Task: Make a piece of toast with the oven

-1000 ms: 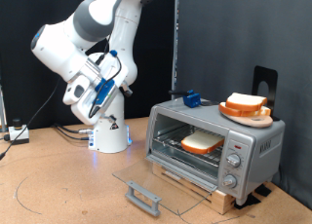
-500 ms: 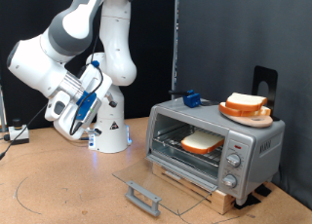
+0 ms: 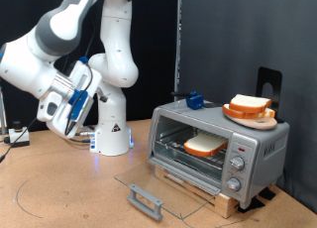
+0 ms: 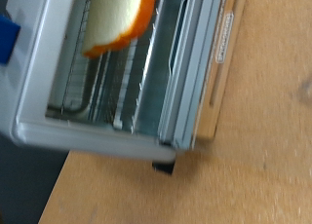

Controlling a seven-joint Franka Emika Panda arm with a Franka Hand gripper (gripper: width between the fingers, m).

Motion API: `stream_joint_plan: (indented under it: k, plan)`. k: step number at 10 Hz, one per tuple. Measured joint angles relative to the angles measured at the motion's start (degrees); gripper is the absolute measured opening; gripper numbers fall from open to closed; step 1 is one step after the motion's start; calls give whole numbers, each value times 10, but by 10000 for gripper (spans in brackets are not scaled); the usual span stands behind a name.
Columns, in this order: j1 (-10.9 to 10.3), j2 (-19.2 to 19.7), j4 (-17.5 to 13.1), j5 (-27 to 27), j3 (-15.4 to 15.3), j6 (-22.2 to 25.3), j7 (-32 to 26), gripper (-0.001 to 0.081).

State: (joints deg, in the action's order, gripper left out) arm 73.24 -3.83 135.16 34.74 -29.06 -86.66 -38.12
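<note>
The silver oven (image 3: 220,144) stands at the exterior view's right with its glass door (image 3: 163,180) folded down flat and the grey bar handle (image 3: 146,200) in front. One piece of toast (image 3: 206,144) lies on the wire rack inside. Two more, alike slices lie stacked on a light pinkish plate (image 3: 248,116) on top of the oven. My gripper (image 3: 77,107) is in the air far to the exterior view's left of the oven and holds nothing that shows. The wrist view shows the oven's open mouth (image 4: 146,97) and the slice on the rack (image 4: 117,15); no fingers show there.
A small blue object (image 3: 195,100) sits on the oven's top at its back left. The oven rests on a wooden board (image 3: 213,196) on the brown table. The arm's white base (image 3: 111,139) stands left of the oven, with cables (image 3: 20,137) further left.
The arm has swung away from the oven to the exterior view's left and a little down. The oven, door and all three slices have not moved.
</note>
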Motion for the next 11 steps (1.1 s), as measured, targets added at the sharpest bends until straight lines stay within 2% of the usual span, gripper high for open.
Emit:
stream_joint_plan:
  k: [4, 7, 9, 11]
  plan:
    - [8, 80, 0, -4, 14, -99, 36, 809]
    - [4, 96, -7, -7, 12, -104, 41, 809]
    - [-4, 144, -26, -10, 12, -132, 88, 809]
    - [-18, 203, -62, -43, 12, -115, 157, 809]
